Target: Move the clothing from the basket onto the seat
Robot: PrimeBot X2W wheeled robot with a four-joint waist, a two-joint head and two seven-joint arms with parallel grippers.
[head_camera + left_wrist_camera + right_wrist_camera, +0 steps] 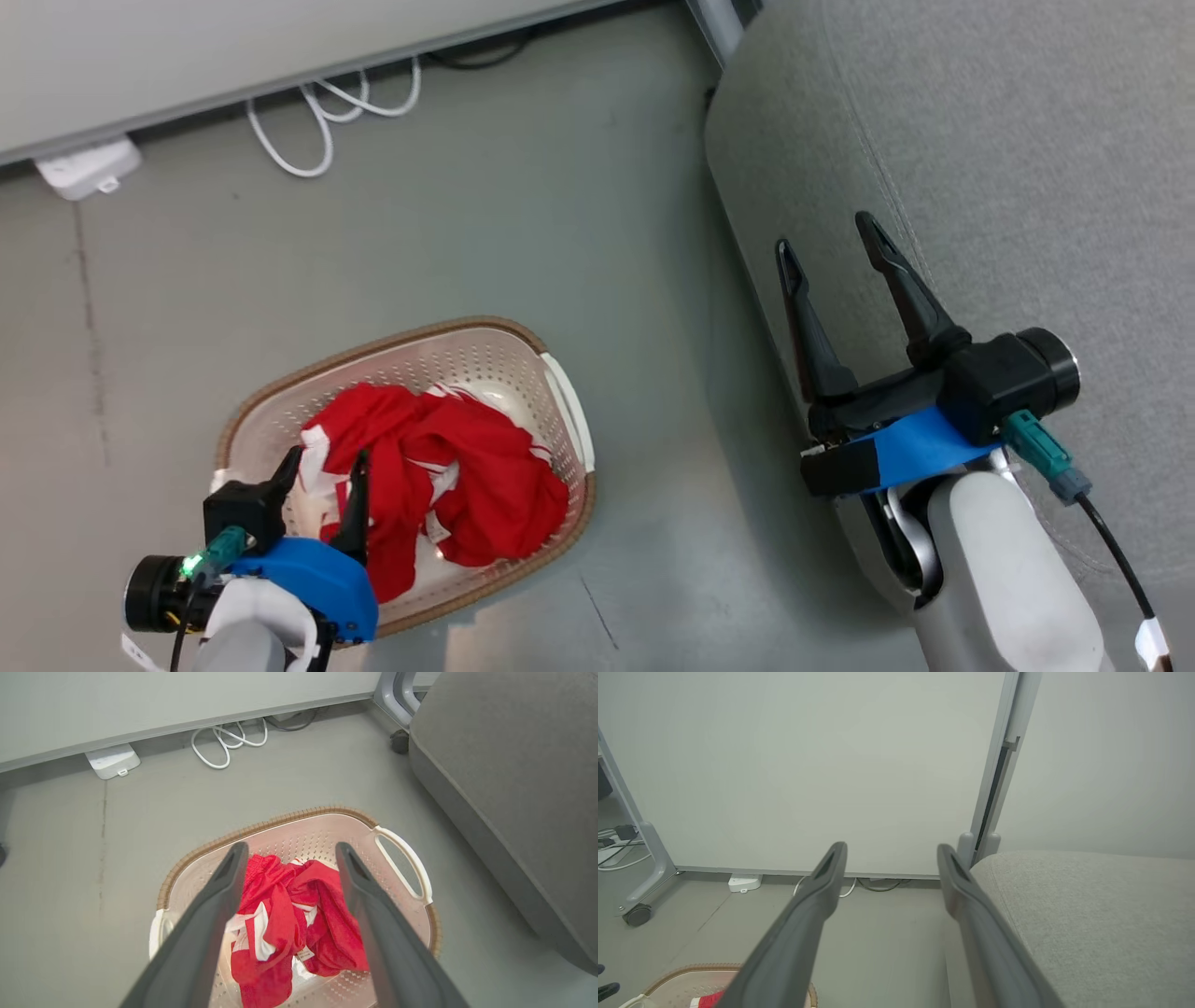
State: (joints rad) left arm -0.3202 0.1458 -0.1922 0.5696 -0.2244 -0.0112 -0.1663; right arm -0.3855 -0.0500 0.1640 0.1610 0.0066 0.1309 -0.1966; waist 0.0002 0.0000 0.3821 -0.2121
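Clothing (467, 467) lay heaped in the basket (448, 329).
Left gripper (327, 457) hovered spread above it, apparently poised to grab; right gripper (823, 233) stood spread beside the seat (1027, 140).

Floor (523, 243): smooth grey, slightly glossy, with a thin dark seam (89, 317) running along its left part. Standing directly on it: the basket (392, 341), lower left, upright, with the red clothing (467, 467) heaped inside. The grey seat (1008, 140) is on the right, near the basket but apart from it, with a strip of bare floor between. At the far edge, against the pale wall panel, lie a looped white cable (322, 112) and a flat white box (89, 166). A dark caster (399, 741) rests by the seat's far corner.
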